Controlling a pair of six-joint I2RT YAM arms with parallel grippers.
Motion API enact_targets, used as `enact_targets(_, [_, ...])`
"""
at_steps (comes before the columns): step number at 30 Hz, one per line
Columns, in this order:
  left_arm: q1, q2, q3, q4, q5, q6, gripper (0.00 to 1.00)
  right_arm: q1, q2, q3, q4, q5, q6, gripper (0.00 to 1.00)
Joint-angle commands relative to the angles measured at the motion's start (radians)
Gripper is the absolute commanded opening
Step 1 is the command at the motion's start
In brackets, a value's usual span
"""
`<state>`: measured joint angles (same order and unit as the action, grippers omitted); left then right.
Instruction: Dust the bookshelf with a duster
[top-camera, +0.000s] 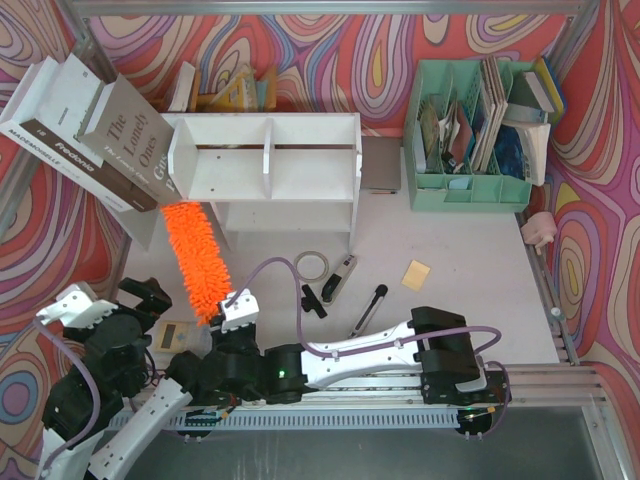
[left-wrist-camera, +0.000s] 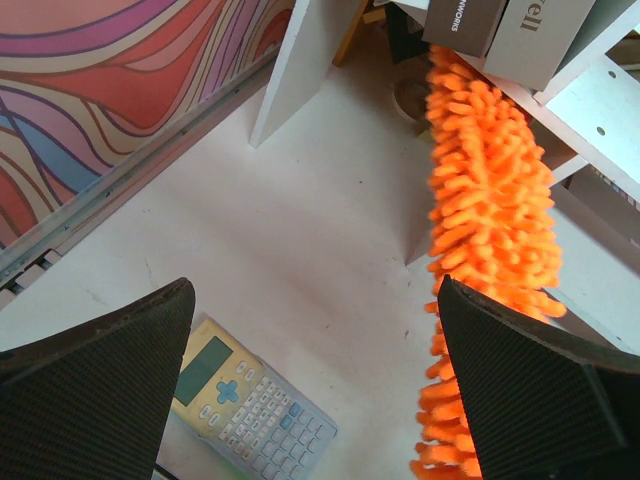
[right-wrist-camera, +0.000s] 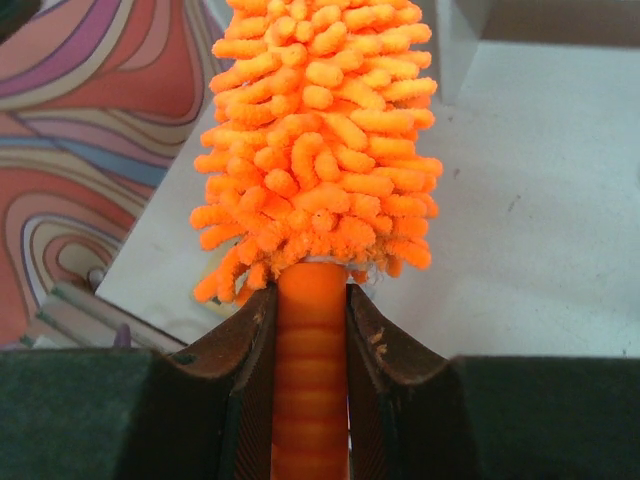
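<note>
duster (right-wrist-camera: 315, 150): soft chenille head, looks light and floppy; fibres will squash and drag rather than slide, so I'd expect little push-back on contact; the head gives nothing firm to take hold of.
handle (right-wrist-camera: 310, 390): thin ribbed orange plastic, the only stiff part; the ribs should stop it slipping lengthwise, but a round shaft could twist in a two-sided pinch if the head snags.
right jaws: pinching the handle directly behind the head, one pad on each side; that's a good place to hold it, since a short lever means less droop and better tip control.
head runs straight out ahead of the right jaws to the left end of the bookshelf (top-camera: 300, 122); its tip is at the left side panel, under the leaning books (top-camera: 90, 130); I can't tell if it's touching the panel or just beside it.
left jaws: spread wide and holding nothing; the head passes just to their right in the left wrist view, with the calculator (left-wrist-camera: 250, 410) on the surface (top-camera: 450, 320) beneath them.
judgement: keep sweeps light; a long soft head loaded at its far end will bend and torque the handle; the books lean on the shelf and a hard shove could shift them.
further out, right of the right jaws: tape ring (top-camera: 312, 264) and small dark tools (top-camera: 368, 308), near but not touching the head; organizer (top-camera: 470, 190) well apart.
</note>
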<state>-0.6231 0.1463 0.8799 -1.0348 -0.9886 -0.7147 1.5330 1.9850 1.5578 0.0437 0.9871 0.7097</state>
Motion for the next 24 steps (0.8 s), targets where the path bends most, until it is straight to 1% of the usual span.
enact_targets(1, [-0.004,-0.016,-0.006,-0.009,-0.015,0.000,0.98,0.003,-0.028,0.036,-0.150,0.185,0.237,0.00])
enact_targets(2, [-0.004,-0.016,-0.006,-0.008,-0.012,0.000,0.98,0.004,-0.034,0.035,-0.190,0.199,0.276,0.00])
enact_targets(4, [-0.004,-0.013,-0.006,-0.007,-0.012,0.001,0.98,0.003,-0.032,0.037,-0.214,0.205,0.295,0.00])
enact_targets(8, [-0.004,-0.014,-0.006,-0.007,-0.010,0.002,0.98,0.004,0.007,0.078,-0.190,0.141,0.247,0.00])
enact_targets(11, [-0.004,-0.017,-0.006,-0.007,-0.010,0.002,0.98,0.008,0.029,0.080,-0.039,0.061,0.078,0.00])
enact_targets(14, [-0.004,-0.019,-0.006,-0.007,-0.011,0.000,0.98,0.035,0.045,0.062,0.142,0.074,-0.089,0.00])
enact_targets(15, [-0.004,-0.017,-0.006,-0.007,-0.012,0.001,0.98,0.039,0.051,0.065,0.166,0.069,-0.116,0.00])
enact_targets(17, [-0.004,-0.017,-0.006,-0.007,-0.011,0.001,0.98,0.039,0.057,0.077,0.168,0.036,-0.126,0.00])
enact_targets(20, [-0.004,-0.015,-0.006,-0.007,-0.011,0.000,0.98,0.042,0.053,0.057,0.219,0.011,-0.161,0.00])
enact_targets(22, [-0.004,-0.014,-0.006,-0.006,-0.011,0.001,0.98,0.042,0.035,0.027,0.224,0.055,-0.146,0.00])
enact_targets(24, [-0.004,-0.014,-0.006,-0.007,-0.011,0.000,0.98,0.042,0.003,0.002,0.188,0.122,-0.086,0.00])
